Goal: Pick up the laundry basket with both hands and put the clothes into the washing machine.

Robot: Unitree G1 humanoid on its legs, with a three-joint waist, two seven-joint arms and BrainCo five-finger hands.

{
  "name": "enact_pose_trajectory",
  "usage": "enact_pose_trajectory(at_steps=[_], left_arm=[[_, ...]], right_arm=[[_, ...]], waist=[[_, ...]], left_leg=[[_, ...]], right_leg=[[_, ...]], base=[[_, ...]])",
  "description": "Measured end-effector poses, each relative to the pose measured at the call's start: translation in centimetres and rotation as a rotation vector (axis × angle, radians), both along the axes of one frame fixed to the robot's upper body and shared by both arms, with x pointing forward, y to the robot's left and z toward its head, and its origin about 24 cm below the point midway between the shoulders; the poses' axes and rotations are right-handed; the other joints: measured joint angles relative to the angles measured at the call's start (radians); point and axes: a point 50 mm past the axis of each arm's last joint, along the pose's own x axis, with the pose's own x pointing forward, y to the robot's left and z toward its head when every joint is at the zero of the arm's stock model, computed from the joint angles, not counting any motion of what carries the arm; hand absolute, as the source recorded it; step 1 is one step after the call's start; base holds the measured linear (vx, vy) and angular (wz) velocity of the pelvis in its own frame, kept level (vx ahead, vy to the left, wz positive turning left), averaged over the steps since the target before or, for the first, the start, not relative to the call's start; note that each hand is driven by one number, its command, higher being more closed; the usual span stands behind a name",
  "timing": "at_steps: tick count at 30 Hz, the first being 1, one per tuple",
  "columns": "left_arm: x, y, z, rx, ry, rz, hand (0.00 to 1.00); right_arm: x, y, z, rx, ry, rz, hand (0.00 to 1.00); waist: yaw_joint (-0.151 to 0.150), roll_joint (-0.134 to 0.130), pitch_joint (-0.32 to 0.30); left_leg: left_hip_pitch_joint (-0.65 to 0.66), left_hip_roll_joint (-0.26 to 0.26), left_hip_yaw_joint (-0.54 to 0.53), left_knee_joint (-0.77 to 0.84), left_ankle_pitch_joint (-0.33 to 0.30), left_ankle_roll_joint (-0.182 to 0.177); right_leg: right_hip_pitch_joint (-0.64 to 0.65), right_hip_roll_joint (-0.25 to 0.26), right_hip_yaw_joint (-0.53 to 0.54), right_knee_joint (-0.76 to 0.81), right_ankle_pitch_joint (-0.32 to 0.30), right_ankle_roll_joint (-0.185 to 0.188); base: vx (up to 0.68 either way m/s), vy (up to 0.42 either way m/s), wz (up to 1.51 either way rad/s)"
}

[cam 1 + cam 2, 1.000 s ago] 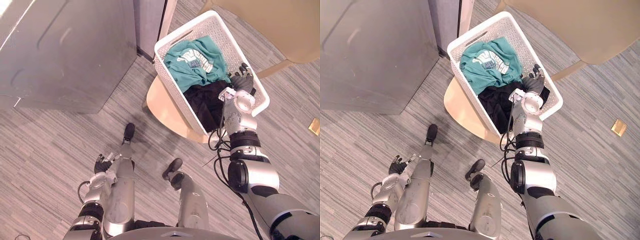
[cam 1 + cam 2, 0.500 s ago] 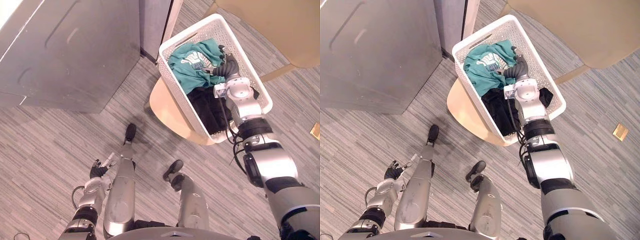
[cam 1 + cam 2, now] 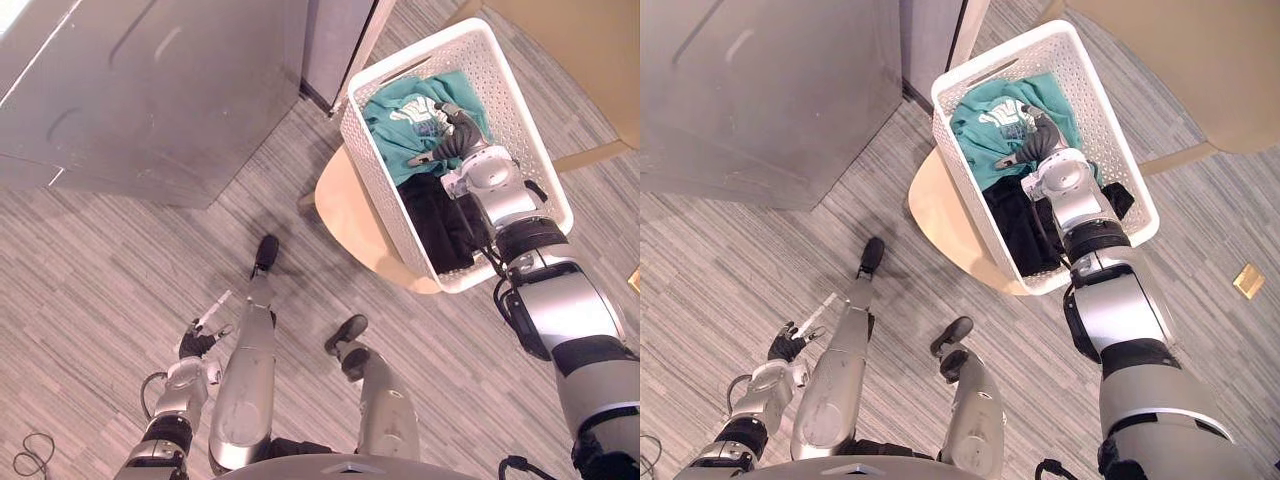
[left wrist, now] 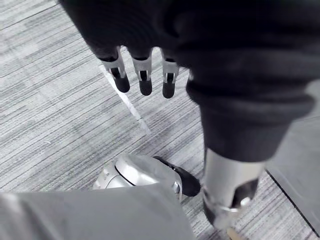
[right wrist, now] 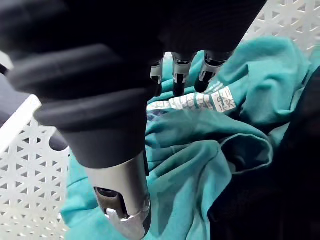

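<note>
The white laundry basket (image 3: 517, 108) sits on a low round wooden stool (image 3: 350, 205), with a corner close to the big grey metal cabinet (image 3: 150, 90) and a tan piece of furniture (image 3: 585, 40) on its other side. Inside it a teal shirt (image 3: 398, 122) is bunched at the end towards the cabinet, and a heap of black clothes (image 3: 440, 225) fills the end nearer the robot. The right hand (image 3: 456, 136) reaches down into the basket above the teal shirt; its fingers (image 5: 178, 84) are loosely stretched out with the tips just over the cloth, the thumb (image 5: 122, 200) held apart, and nothing is caught between them. I can't tell whether the tips actually touch the shirt. The left hand (image 3: 198, 338) hangs low at the robot's side above the striped grey carpet (image 3: 90, 270), well away from the basket, fingers straight and empty.
</note>
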Motion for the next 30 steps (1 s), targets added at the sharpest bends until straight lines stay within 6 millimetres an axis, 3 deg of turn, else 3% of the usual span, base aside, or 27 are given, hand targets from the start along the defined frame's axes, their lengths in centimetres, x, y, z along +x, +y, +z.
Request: enact_pose_trajectory(at_steps=[9, 19, 20, 30], left_arm=[[1.2, -1.2, 1.2, -0.036, -0.085, 0.019, 0.00], [1.9, -1.8, 2.3, -0.082, -0.153, 0.076, 0.00], [2.0, -1.8, 2.4, -0.084, -0.160, 0.075, 0.00], [2.0, -1.5, 2.4, -0.090, -0.163, 0.102, 0.00]], right_arm=[[0.2, 0.6, 1.7, -0.049, -0.041, 0.000, 0.00], [0.5, 2.0, 3.0, -0.098, -0.095, 0.006, 0.00], [0.5, 2.3, 2.9, -0.107, -0.094, 0.010, 1.00], [0.5, 3.3, 3.5, -0.153, -0.135, 0.030, 1.00]], waist=[[0.030, 0.010, 0.005], [0.032, 0.018, 0.011], [0.031, 0.018, 0.011], [0.023, 0.017, 0.011]], left_leg=[[-0.093, 0.004, -0.018, 0.074, -0.034, -0.002], [-0.194, 0.008, -0.035, 0.177, -0.085, -0.004], [-0.198, 0.008, -0.035, 0.187, -0.090, -0.004], [-0.241, 0.016, -0.018, 0.261, -0.135, 0.003]], right_leg=[[-0.043, 0.016, -0.014, -0.005, 0.008, -0.002], [-0.083, 0.030, -0.031, -0.001, 0.008, -0.003], [-0.083, 0.031, -0.032, 0.000, 0.008, -0.004], [-0.083, 0.033, -0.047, 0.006, 0.006, -0.006]], base=[[0.02, -0.028, -0.01], [0.02, -0.004, -0.02], [0.04, -0.006, -0.03], [0.01, 0.005, 0.00]])
